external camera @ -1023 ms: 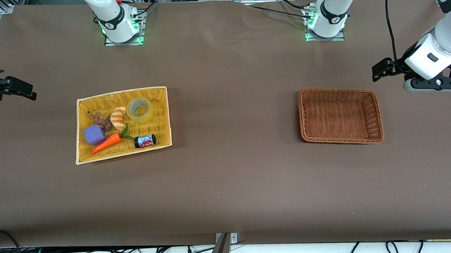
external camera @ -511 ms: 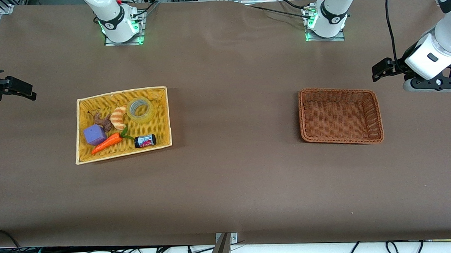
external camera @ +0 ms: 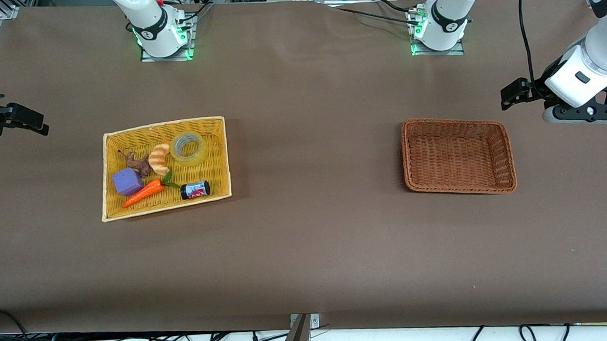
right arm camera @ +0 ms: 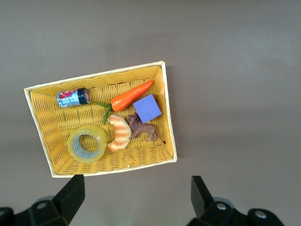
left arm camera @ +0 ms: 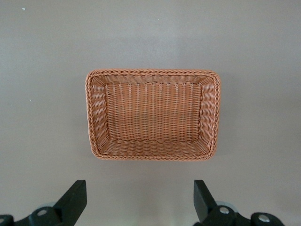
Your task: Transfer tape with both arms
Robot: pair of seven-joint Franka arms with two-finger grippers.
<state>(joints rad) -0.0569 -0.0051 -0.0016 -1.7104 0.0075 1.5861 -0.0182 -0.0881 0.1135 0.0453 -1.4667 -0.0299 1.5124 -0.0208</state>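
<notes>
My right gripper hangs in the air at the right arm's end of the table, off to the side of the yellow basket, its fingers spread wide with nothing between them. From that wrist I look straight down on the yellow basket and everything in it.

The tape lies flat in the basket's corner farthest from the front camera, on the side toward the table's middle; its grey-white core faces up. Just beside it, and as far as I can judge touching it, is the croissant. Next to the croissant sits a small brown figure, too small for me to name. Nearer the front camera lie the purple cube, the orange carrot and the small black can on its side.

Well apart, toward the left arm's end of the table, stands the brown basket, holding nothing.

My left gripper hangs in the air just past that basket, at the table's end. Its fingers are also fully apart and hold nothing, and the brown basket sits in the middle of that wrist's view.
</notes>
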